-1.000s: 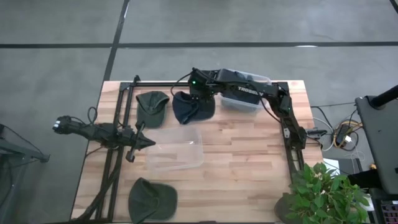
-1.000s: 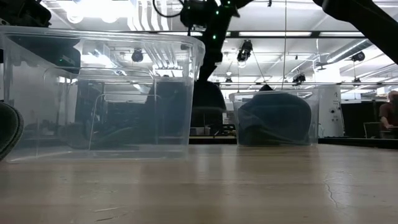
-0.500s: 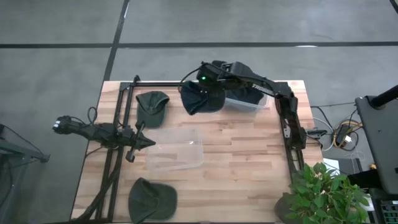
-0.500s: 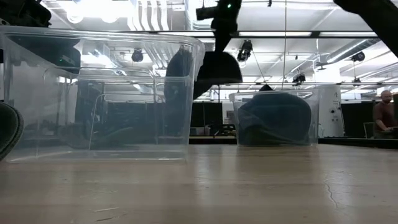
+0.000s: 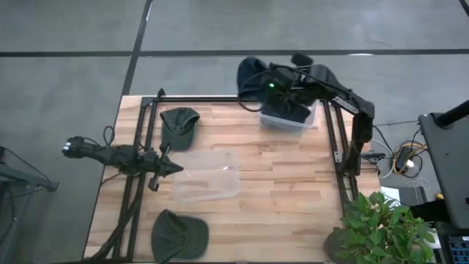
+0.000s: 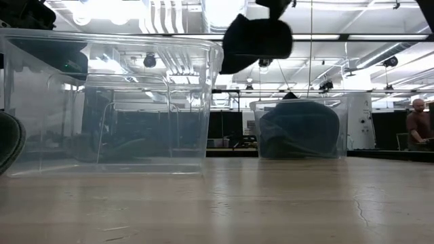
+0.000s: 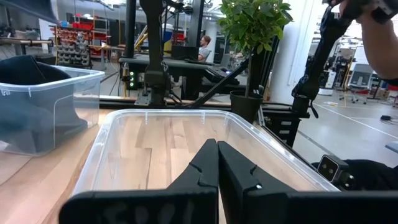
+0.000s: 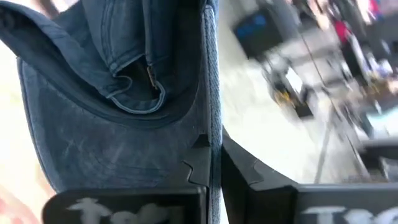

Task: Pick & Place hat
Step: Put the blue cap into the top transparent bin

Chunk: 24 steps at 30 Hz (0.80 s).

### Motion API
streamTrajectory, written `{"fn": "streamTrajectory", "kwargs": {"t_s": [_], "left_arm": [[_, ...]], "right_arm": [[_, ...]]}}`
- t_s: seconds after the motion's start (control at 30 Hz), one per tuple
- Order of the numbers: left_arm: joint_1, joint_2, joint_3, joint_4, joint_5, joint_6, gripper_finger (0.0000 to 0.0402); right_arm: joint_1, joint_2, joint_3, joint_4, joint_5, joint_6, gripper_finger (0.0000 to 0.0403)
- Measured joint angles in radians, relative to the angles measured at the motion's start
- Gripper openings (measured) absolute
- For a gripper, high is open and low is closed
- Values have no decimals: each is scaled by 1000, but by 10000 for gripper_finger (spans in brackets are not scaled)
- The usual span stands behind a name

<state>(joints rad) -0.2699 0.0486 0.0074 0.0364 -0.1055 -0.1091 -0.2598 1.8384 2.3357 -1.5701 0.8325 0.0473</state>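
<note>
A dark blue denim hat (image 5: 251,78) hangs from my right gripper (image 5: 268,83), high above the table's far edge; the low view shows the hat (image 6: 256,39) near the ceiling lights. Beside it a small clear bin (image 5: 287,117) stands on the table and holds a dark hat (image 6: 299,129). Two green hats lie flat on the table: one far left (image 5: 179,123), one at the near edge (image 5: 179,233). My left gripper (image 5: 173,168) waits, shut, at the left wall of the large clear bin (image 5: 207,174). My right gripper (image 8: 214,163) is shut on the blue hat, pinching a fold of its denim (image 8: 210,121) near the back strap and buckle (image 8: 147,77) between the two fingers. The hat is lifted clear of the table and hangs slack beside the fingers.
A black frame rail (image 5: 205,99) runs along the table's far edge, with uprights on both sides. A potted plant (image 5: 385,227) stands off the near right corner. Bare wood (image 5: 286,191) lies right of the large bin. A person (image 6: 417,122) shows far off in the room.
My right gripper has carried the blue hat from the table's far middle up and to the right, toward the small bin. The hat has risen clear of the table and now hangs high over the far edge.
</note>
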Motion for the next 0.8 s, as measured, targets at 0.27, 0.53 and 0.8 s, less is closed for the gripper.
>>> {"fn": "streamTrajectory", "kwargs": {"t_s": [0.27,0.53,0.8], "left_arm": [[0,0,0,0,0,0,0],[0,0,0,0,0,0,0],[0,0,0,0,0,0,0]], "right_arm": [[-15,-36,-131,-1,99,97,12],[-80,-36,-356,-1,102,76,13],[-137,-36,-559,4,113,87,13]]}}
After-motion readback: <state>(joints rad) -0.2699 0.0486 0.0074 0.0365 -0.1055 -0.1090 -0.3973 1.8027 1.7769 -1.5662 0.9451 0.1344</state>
